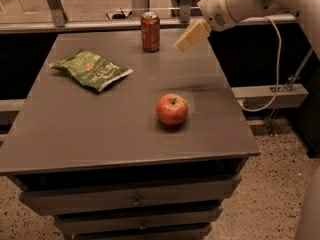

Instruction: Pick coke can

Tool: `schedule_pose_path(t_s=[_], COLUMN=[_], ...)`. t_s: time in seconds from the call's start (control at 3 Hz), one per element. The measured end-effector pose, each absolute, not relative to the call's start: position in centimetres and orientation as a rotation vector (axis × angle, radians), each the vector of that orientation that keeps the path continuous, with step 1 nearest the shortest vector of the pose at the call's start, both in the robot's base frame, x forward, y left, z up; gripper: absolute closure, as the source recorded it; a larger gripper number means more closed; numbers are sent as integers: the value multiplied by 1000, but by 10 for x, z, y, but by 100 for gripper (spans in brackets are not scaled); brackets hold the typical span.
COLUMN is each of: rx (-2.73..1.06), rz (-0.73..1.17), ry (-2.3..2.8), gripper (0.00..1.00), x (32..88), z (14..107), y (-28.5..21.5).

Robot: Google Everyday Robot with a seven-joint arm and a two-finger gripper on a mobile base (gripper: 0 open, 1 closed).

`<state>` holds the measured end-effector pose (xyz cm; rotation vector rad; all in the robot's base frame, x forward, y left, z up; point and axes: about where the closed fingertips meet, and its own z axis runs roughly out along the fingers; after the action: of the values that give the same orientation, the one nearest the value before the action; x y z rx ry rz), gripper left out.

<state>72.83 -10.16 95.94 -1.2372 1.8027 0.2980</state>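
Coke can (pixel 150 31) is upright at the back edge of the desk (pixel 100 134), a little right of centre. Red body, silver top, standing alone with nothing touching it.

Gripper (pixel 192 35) is just right of the can, near it but clearly apart, with a gap of bare desk between them. It hangs over the back-right part of the desk, tilted down and left toward the can, at roughly the can's height in the camera view. Can't tell whether the jaws are wide or narrow from this angle; they read as one pale block. Nothing visible in them.

White arm (pixel 250 1) comes in from the top right corner. A white cable (pixel 276 59) loops down behind it off the desk's right side.

Other items on the desk:
- red apple (pixel 172 109), stem up, toward the front, right of centre, well apart from the can
- green chip bag (pixel 91 70), lying flat on the left side, slightly crumpled

Drawer fronts (pixel 135 200) below the desk top. Speckled floor (pixel 265 184) around it.
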Motion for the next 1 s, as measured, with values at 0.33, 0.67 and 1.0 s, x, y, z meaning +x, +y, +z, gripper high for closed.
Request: schedule_pose_path(t_s=[0.33,0.67,1.0], rx=[-1160,-1115,-1100], rz=[372,440,479], ry=[1759,1730,1728], gripper=[0,0,0], x=[773,810,833], z=[949,935,917], y=[-85,-61,-41])
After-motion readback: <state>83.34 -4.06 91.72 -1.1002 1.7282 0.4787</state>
